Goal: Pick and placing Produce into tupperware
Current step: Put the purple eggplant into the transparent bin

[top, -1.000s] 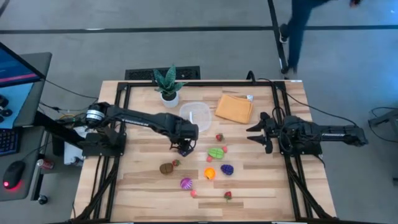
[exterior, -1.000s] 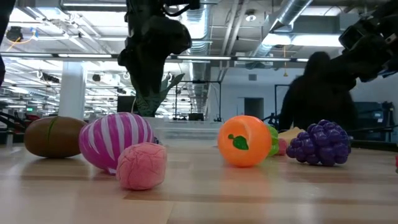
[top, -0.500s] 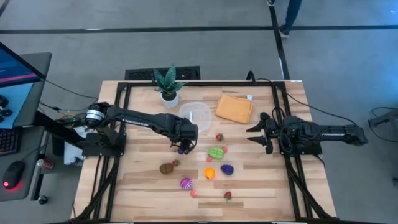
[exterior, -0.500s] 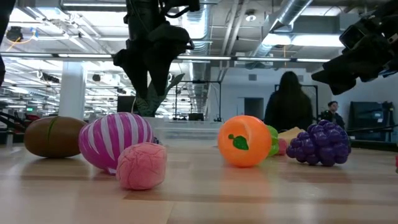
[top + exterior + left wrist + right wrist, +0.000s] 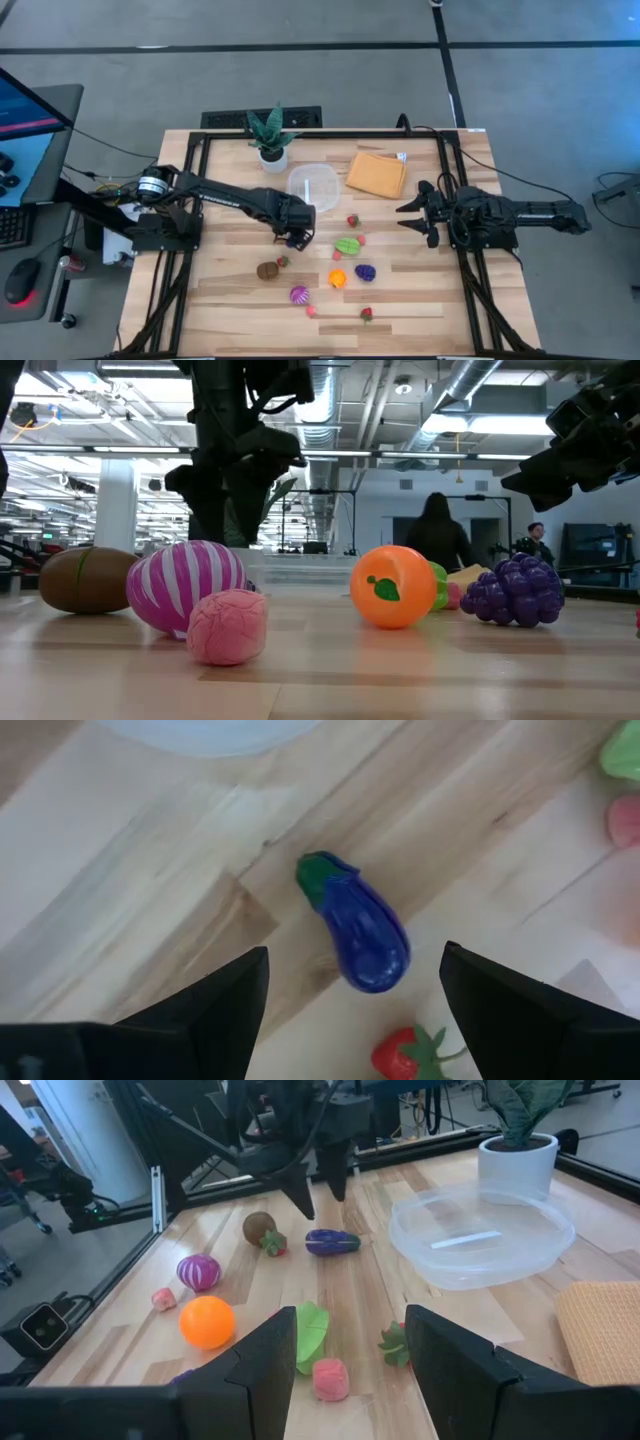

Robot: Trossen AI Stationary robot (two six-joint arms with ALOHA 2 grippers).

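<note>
Wooden table (image 5: 420, 290): eggplant (image 5: 358, 924) beside strawberry (image 5: 406, 1051), near tupperware (image 5: 313, 185).

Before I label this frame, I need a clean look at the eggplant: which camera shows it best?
The left wrist view: the eggplant lies large and unobstructed between the open left gripper's fingers. The right wrist view shows it small, under that gripper. The high view mostly hides it beneath the arm; the low view does not show it.

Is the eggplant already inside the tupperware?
No, the eggplant lies on the bare table, outside the tupperware.
</note>
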